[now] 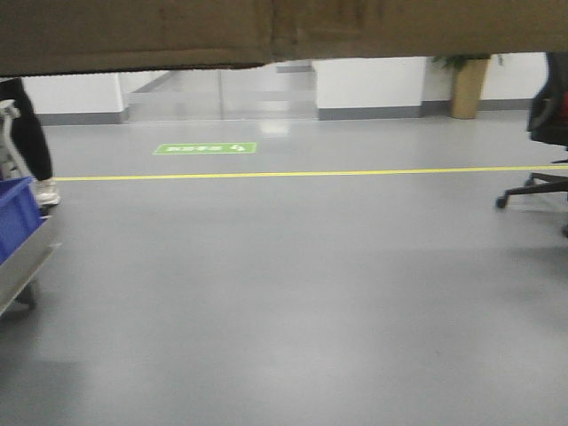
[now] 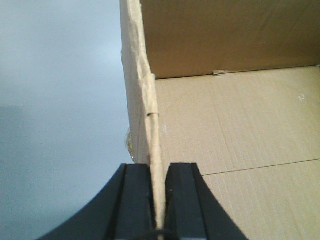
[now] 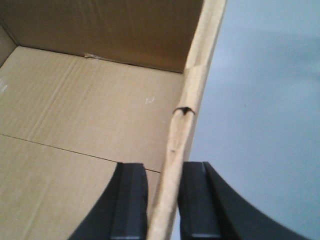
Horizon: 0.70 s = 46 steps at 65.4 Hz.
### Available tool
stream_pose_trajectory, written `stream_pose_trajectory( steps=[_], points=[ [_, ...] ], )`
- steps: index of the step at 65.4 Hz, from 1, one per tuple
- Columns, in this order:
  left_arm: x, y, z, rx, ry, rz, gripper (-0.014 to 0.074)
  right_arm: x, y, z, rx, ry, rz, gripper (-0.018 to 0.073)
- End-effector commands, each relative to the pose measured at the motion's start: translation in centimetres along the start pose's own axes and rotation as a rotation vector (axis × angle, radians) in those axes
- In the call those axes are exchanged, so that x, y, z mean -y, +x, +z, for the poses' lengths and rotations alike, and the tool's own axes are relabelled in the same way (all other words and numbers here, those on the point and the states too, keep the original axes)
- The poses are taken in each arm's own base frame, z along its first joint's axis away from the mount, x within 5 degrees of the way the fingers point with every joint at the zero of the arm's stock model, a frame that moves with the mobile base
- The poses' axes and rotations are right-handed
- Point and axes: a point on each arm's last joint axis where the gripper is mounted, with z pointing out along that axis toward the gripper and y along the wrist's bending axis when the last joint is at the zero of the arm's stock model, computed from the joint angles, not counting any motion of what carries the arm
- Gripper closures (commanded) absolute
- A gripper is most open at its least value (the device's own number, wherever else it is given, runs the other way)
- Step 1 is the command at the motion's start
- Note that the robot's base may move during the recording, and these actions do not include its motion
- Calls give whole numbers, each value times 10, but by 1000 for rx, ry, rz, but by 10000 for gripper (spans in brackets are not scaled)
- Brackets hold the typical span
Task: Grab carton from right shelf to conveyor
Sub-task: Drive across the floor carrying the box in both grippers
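Note:
The carton [image 1: 266, 31] is a plain brown corrugated box, open at the top, and it hangs across the top of the front view, above the grey floor. In the left wrist view my left gripper [image 2: 159, 167] is shut on the carton's [image 2: 240, 125] thin left wall, one black finger on each side. In the right wrist view my right gripper [image 3: 164, 167] is shut on the right wall of the carton [image 3: 75, 110], which is creased and has a small tear. The carton is empty inside. The conveyor is out of view.
At the lower left a blue bin [image 1: 16, 213] sits on a shiny steel rail [image 1: 22, 266]; I cannot tell whether that is the right shelf. A person's leg [image 1: 31, 133] stands behind it. An office chair [image 1: 546, 177] is at the right. A yellow line [image 1: 311, 173] crosses the floor.

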Motion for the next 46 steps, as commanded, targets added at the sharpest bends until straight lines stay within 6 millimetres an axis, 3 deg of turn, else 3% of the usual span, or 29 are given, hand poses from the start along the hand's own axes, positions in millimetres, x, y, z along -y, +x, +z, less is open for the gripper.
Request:
stream_pose_trajectory(
  steps=[1, 46],
  points=[
    [5, -2, -7, 42, 58, -15, 613, -2, -5, -5, 72, -27, -12, 626],
    [5, -2, -7, 44, 54, -13, 613, -2, -5, -5, 72, -29, -11, 626]
  ],
)
